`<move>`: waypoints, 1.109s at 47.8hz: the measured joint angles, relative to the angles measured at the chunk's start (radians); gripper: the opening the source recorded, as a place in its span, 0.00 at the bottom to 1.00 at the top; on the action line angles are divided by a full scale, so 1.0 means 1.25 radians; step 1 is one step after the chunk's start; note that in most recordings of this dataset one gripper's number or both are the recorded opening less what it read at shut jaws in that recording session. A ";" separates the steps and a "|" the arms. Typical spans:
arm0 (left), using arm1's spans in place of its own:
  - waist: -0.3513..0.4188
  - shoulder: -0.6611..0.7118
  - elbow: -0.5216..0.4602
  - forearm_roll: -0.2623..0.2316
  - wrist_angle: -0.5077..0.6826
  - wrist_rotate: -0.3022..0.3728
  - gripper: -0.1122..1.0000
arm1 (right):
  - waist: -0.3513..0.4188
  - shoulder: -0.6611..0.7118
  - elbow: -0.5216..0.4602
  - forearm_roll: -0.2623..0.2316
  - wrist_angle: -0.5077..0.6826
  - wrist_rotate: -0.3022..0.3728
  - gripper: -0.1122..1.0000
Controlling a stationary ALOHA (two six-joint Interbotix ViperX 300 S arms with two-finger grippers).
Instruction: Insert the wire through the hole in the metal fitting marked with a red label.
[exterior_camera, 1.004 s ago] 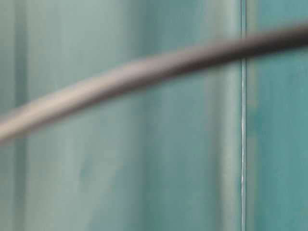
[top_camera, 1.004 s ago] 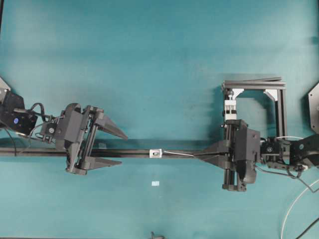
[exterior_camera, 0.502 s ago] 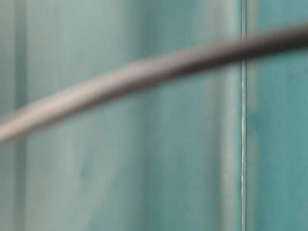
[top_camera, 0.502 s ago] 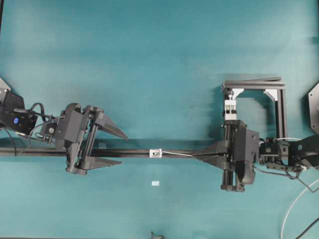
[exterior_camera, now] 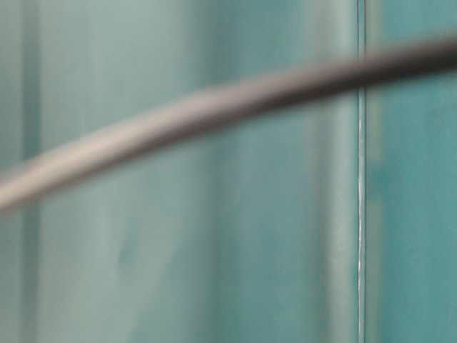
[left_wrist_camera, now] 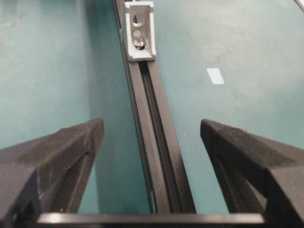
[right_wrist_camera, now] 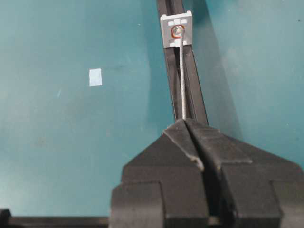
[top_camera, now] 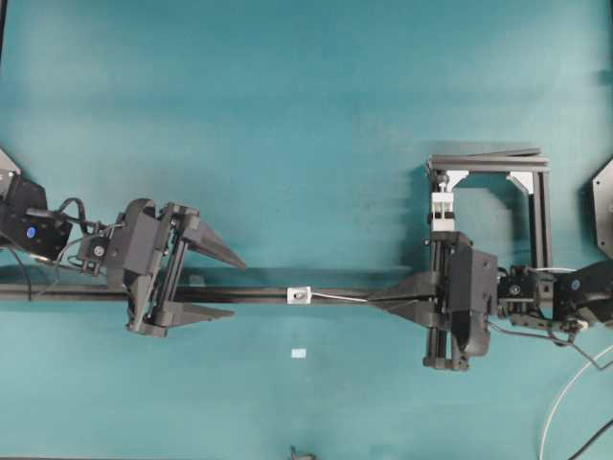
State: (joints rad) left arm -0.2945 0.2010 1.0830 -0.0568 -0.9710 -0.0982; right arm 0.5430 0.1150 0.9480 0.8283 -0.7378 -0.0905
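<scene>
Right hand pinching wire, tip at hole of metal fitting on black rail. Left hand spread wide, straddling rail.

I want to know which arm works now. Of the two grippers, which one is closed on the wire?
The right gripper is: its jaws are shut on the wire, which runs to the metal fitting. The left gripper stands wide open astride the black rail, holding nothing.
</scene>
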 measured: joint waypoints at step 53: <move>0.002 0.000 0.000 0.001 0.000 0.000 0.68 | 0.002 0.021 -0.013 0.000 0.000 -0.002 0.09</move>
State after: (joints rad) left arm -0.2915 0.2010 1.0830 -0.0552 -0.9710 -0.0982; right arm 0.5461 0.1411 0.9311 0.8283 -0.7378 -0.0936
